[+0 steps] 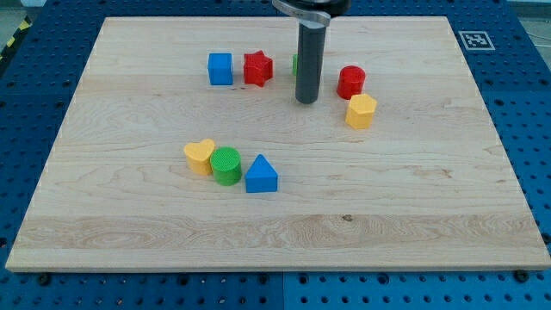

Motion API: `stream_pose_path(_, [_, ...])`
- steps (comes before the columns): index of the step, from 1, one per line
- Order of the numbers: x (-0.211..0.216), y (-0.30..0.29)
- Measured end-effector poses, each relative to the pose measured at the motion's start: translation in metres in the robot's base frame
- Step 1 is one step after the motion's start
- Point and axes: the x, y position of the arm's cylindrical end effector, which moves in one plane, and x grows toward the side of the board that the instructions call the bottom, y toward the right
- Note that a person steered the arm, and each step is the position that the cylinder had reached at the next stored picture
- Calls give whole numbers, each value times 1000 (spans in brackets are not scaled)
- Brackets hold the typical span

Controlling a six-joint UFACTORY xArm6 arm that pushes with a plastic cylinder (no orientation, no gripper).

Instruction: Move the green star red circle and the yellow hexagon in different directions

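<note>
My tip (306, 101) stands on the board near the view's top, just left of the red circle (350, 82) and the yellow hexagon (361, 111). The red circle sits directly above the yellow hexagon, almost touching it. The green star (295, 64) is mostly hidden behind my rod; only a green sliver shows at the rod's left edge. My tip is apart from the red circle and the hexagon; whether the rod touches the green star I cannot tell.
A blue cube (220, 69) and a red star (257, 68) sit left of the rod. A yellow heart (200, 157), a green cylinder (226, 165) and a blue triangle (261, 175) cluster lower left. The wooden board (430, 215) lies on a blue perforated table.
</note>
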Motion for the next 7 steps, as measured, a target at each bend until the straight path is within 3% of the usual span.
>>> stream_pose_path(2, [32,49])
stream_pose_path(5, [25,103])
stream_pose_path(7, [17,98])
